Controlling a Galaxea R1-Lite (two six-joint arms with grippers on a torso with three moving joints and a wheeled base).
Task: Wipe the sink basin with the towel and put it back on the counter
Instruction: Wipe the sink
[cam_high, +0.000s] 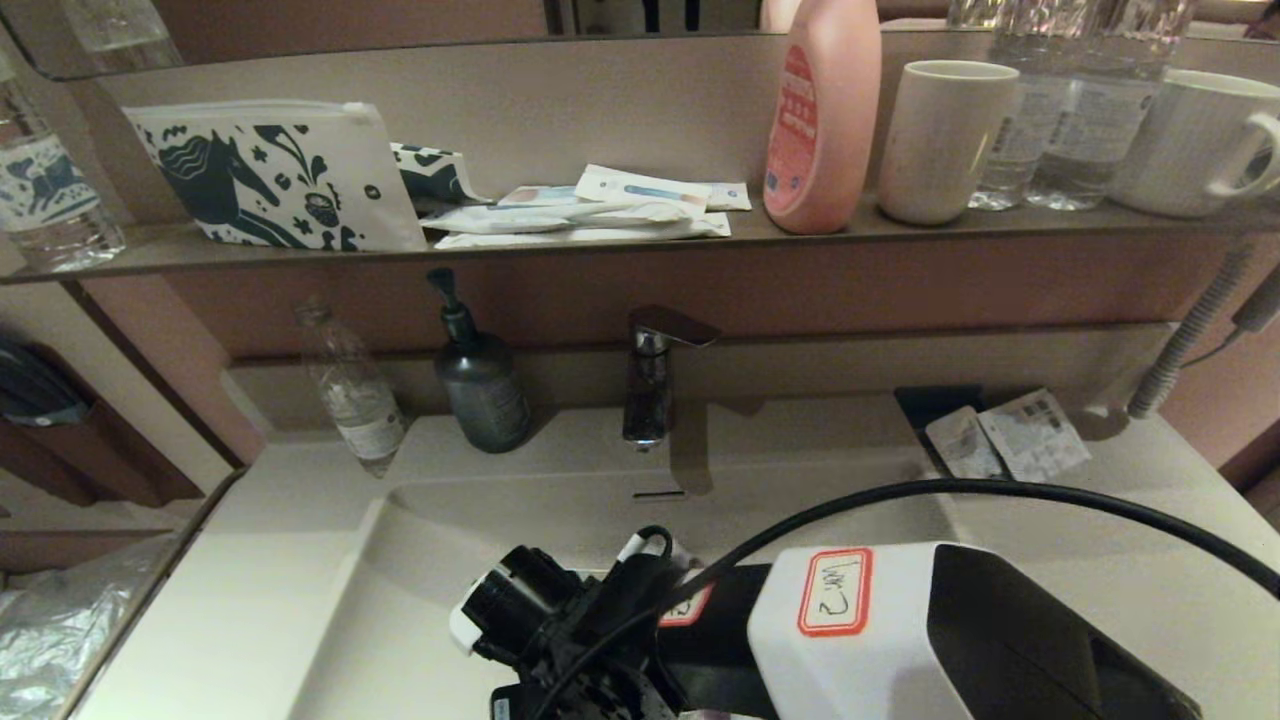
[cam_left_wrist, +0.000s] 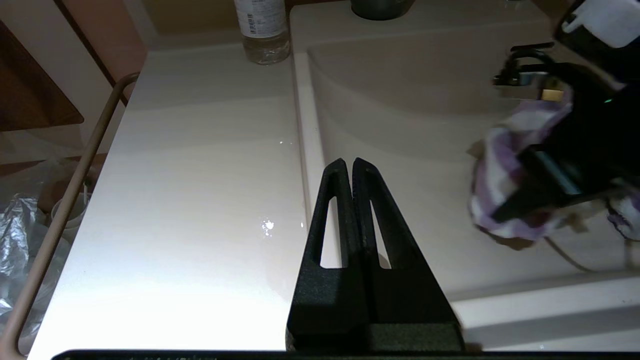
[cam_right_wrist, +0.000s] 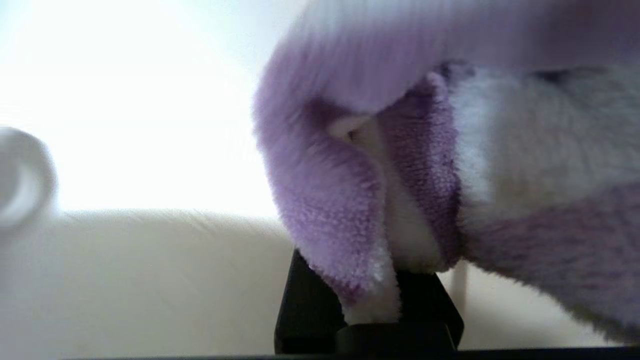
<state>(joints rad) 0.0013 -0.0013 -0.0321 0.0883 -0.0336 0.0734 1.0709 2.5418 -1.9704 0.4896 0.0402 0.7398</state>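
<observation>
The purple and white striped towel (cam_left_wrist: 500, 170) hangs bunched low inside the off-white sink basin (cam_left_wrist: 400, 100), with my right gripper (cam_left_wrist: 520, 200) shut on it. In the right wrist view the towel (cam_right_wrist: 350, 200) drapes over the black fingers and hides their tips. In the head view my right arm (cam_high: 860, 620) reaches over the basin (cam_high: 420, 560) and hides the towel. My left gripper (cam_left_wrist: 348, 162) is shut with nothing in it, hovering over the basin's left rim beside the counter (cam_left_wrist: 200, 150).
A chrome faucet (cam_high: 650, 380), a dark pump bottle (cam_high: 480, 380) and a clear bottle (cam_high: 350, 390) stand behind the basin. Sachets (cam_high: 1010, 440) lie at the back right. The dark shelf (cam_high: 800, 235) above carries a horse-print pouch, a pink bottle and cups. A rail (cam_left_wrist: 75, 185) runs along the counter's left edge.
</observation>
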